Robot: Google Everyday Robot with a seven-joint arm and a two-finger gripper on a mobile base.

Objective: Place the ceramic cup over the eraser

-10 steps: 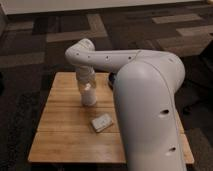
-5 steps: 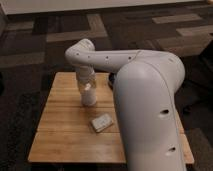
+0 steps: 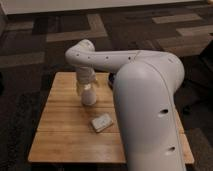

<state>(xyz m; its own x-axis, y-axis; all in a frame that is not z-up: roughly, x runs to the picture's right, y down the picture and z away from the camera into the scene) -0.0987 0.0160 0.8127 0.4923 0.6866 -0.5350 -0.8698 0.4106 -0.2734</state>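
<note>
Pale wood planks make up the low table (image 3: 65,135) that we see from above, standing on a dark carpet (image 3: 45,30) patterned with grey and brown rectangles. The big white arm (image 3: 145,95) fills the right half of the view and hides most of that side of the table. It reaches left and bends down over the middle of the tabletop, where the gripper (image 3: 88,89) hangs. Just below it the ceramic cup (image 3: 89,95) stands upright on the wood, its upper part merged with the wrist, but the gripper is spread wide and does not grasp it. The eraser, a pale whitish-grey flat block (image 3: 101,122), lies on the planks near the cup, toward the front and a little to the right, apart from it. A dark shape (image 3: 111,79) peeks out behind the arm. Compared with the frames before, arm, cup and block sit just where they did.
</note>
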